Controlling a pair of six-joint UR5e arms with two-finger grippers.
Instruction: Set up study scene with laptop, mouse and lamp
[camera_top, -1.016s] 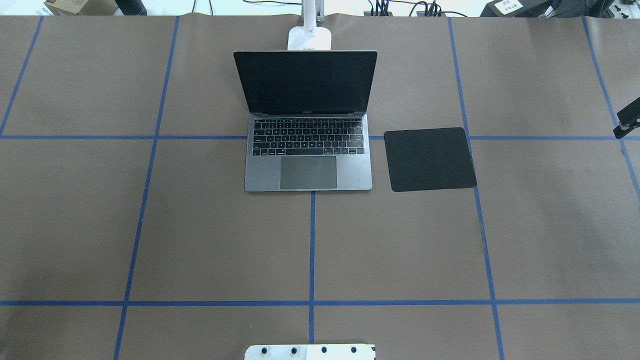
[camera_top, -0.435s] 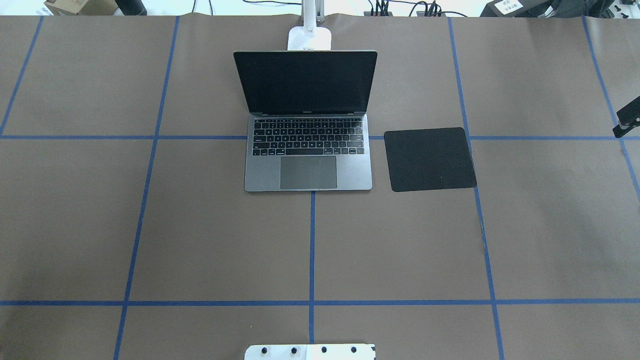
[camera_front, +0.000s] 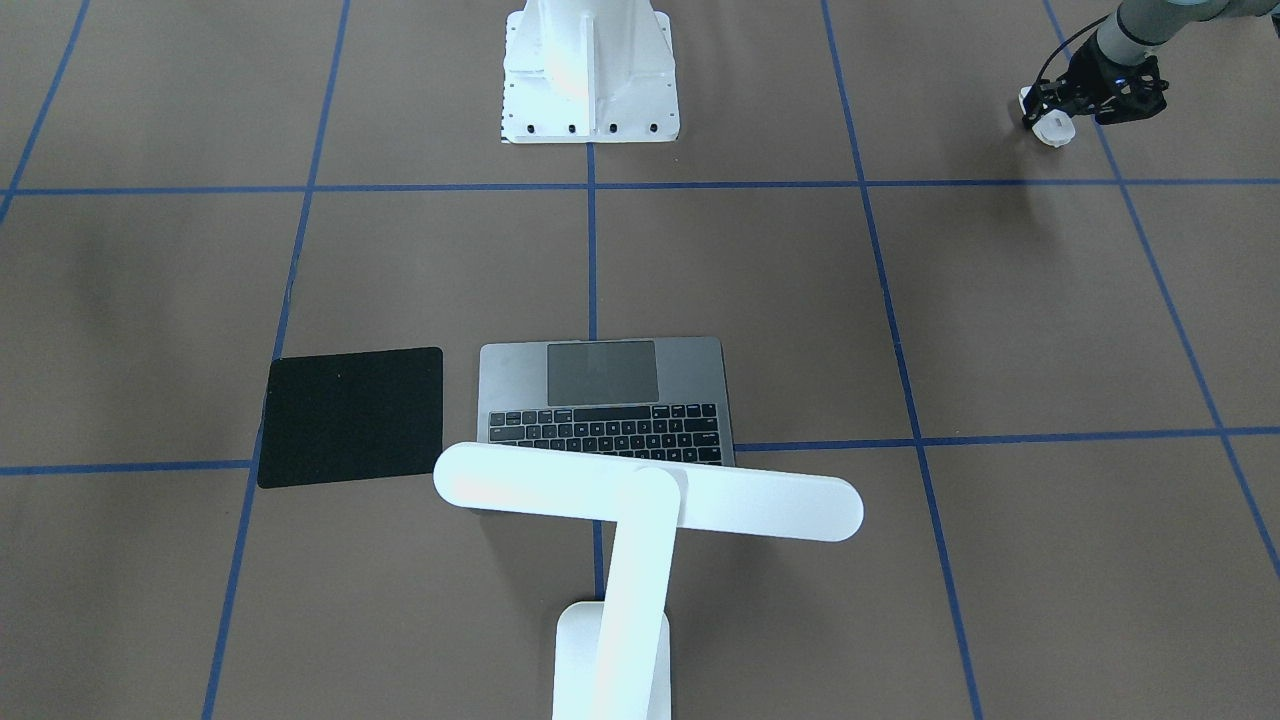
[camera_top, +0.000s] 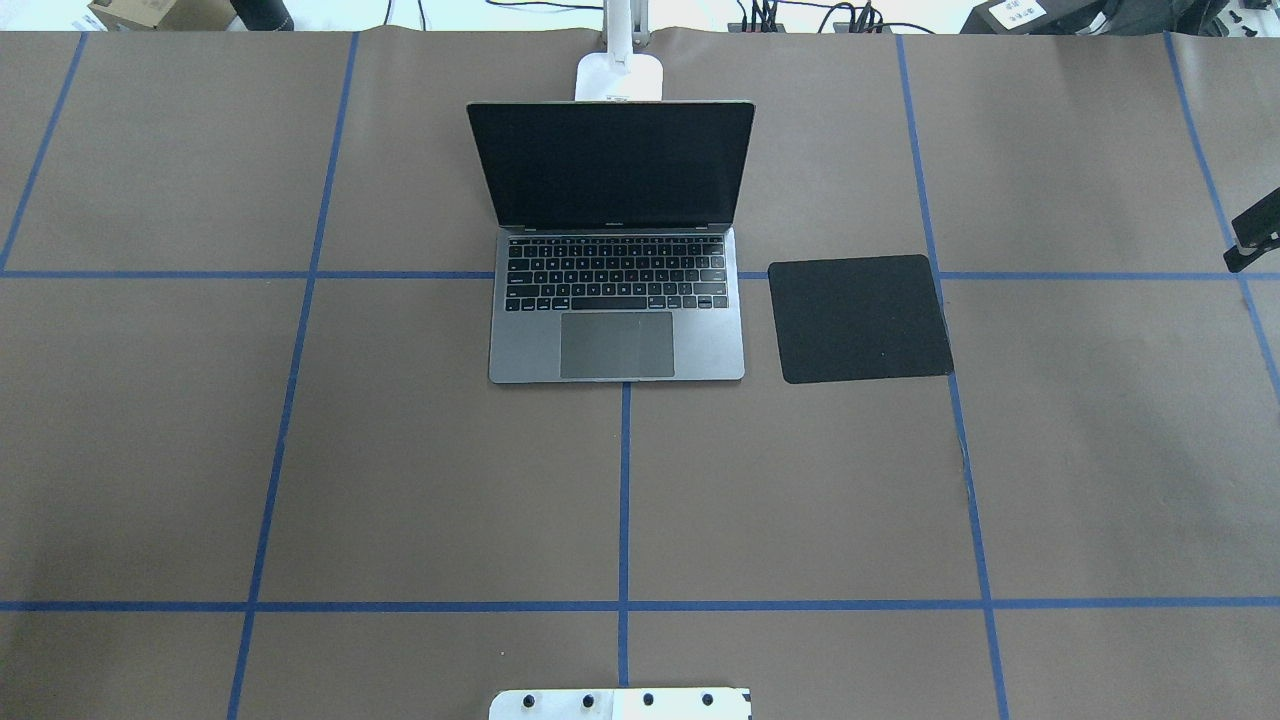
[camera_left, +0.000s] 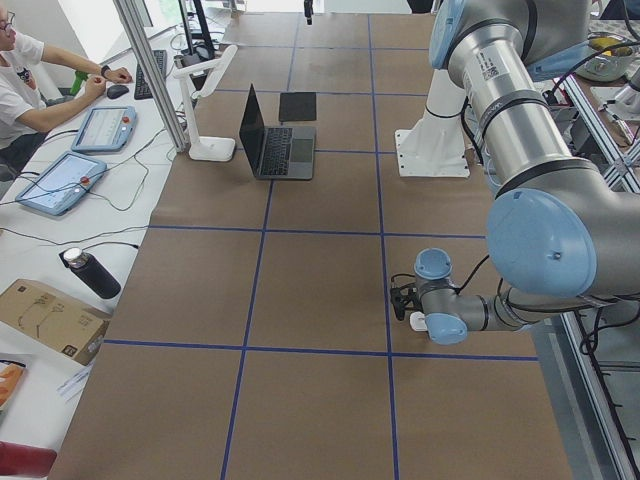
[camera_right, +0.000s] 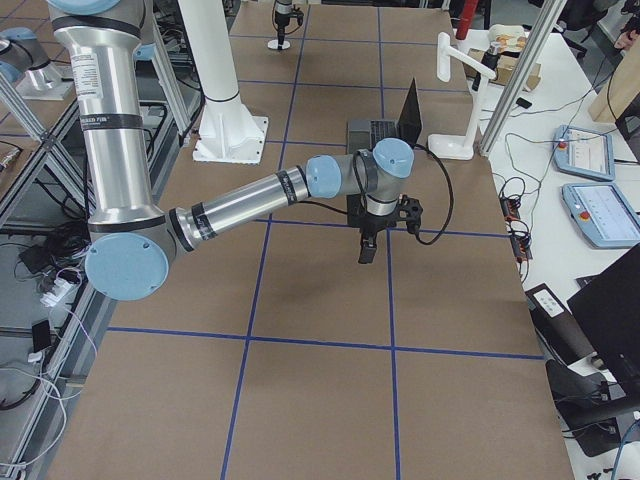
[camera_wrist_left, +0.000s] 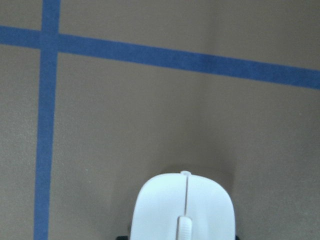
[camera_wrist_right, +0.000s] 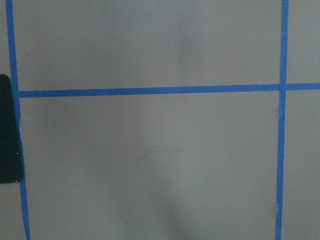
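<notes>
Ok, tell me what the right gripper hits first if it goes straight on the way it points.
The right gripper points down, so it would likely meet the bare brown table cover first, beside the black mouse mat, not on it. Nothing else shows in that line.

A black square mat (camera_top: 858, 318) lies flat on the brown table covering (camera_top: 400, 480), its right edge along a blue tape line (camera_top: 623, 500) of the grid. At a white side table a seated person (camera_left: 20, 90) rests both hands by a keyboard (camera_left: 155, 72). Two tablets (camera_left: 58, 182), a dark bottle (camera_left: 90, 272) and a cardboard box (camera_left: 45, 318) lie nearby.
</notes>
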